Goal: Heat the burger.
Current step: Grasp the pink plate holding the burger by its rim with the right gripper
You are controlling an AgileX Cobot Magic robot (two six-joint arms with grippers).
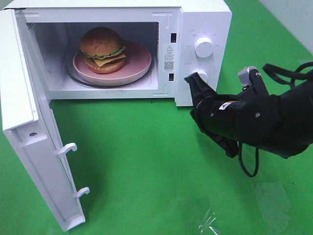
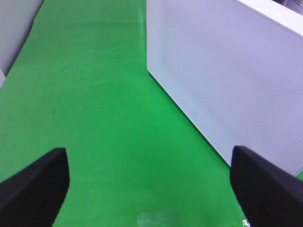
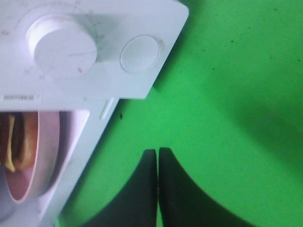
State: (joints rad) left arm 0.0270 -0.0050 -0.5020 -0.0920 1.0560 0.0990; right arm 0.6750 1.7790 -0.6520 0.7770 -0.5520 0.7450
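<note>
The burger (image 1: 102,49) sits on a pink plate (image 1: 139,63) inside the open white microwave (image 1: 205,19); the right wrist view catches an edge of the burger (image 3: 14,142) and its plate (image 3: 45,151). My right gripper (image 1: 193,79) is shut and empty, its fingertips (image 3: 157,156) held just in front of the control panel by the lower round button (image 1: 199,74). The wrist view shows green table between the tips and the panel. My left gripper (image 2: 151,189) is open and empty, beside the microwave's perforated wall (image 2: 227,71). It is out of the exterior high view.
The microwave door (image 1: 39,147) stands swung wide open at the left, its latch hooks (image 1: 68,147) pointing out. The upper knob (image 1: 203,46) is above the button. A black cable (image 1: 249,166) hangs under my right arm. Clear tape patches (image 1: 210,220) lie on the green table.
</note>
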